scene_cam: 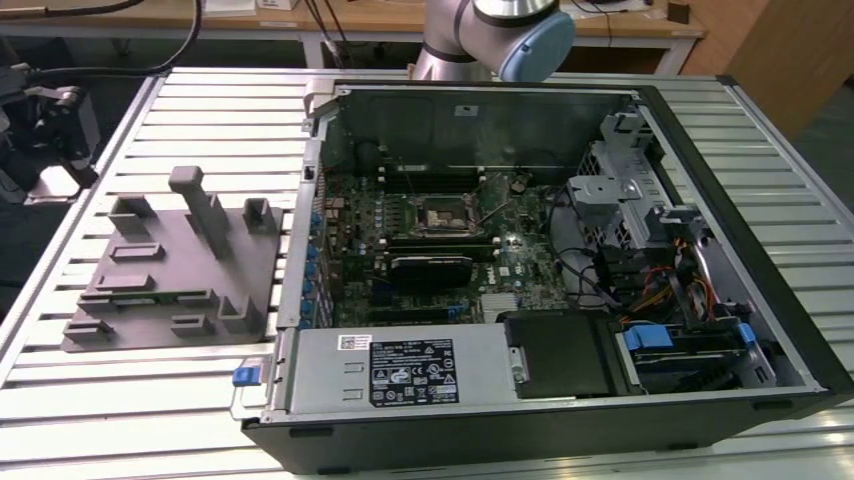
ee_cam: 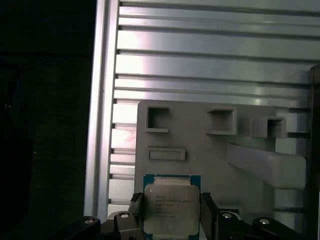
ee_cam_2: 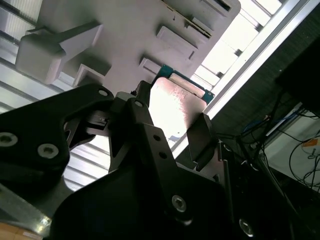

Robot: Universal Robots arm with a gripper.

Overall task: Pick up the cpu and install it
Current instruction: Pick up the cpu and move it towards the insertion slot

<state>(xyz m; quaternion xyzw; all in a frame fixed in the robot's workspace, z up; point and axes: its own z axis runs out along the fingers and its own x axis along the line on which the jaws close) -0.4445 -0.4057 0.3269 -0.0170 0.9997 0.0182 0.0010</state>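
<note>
The gripper's point(ee_cam_2: 172, 116) black fingers point(ee_cam_2: 199, 134) flanked the cpu point(ee_cam_2: 175, 106) on two opposite edges, seemingly clamping it, its metal top washed out by glare. Behind lay the grey moulded tray point(ee_cam_2: 125, 35) on the slatted metal table point(ee_cam_2: 227, 55), with cables point(ee_cam_2: 300, 160) beyond the table's edge.

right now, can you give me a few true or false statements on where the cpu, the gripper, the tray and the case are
1. The cpu sits between the fingers of the gripper. True.
2. The cpu is seated in the socket on the motherboard. False: in both wrist views the gripper holds it, with the grey tray beyond it.
3. The computer case lies open with the motherboard showing. True.
4. The grey tray lies inside the case. False: it lies on the slatted table, at the exterior view's left of the case.
</note>
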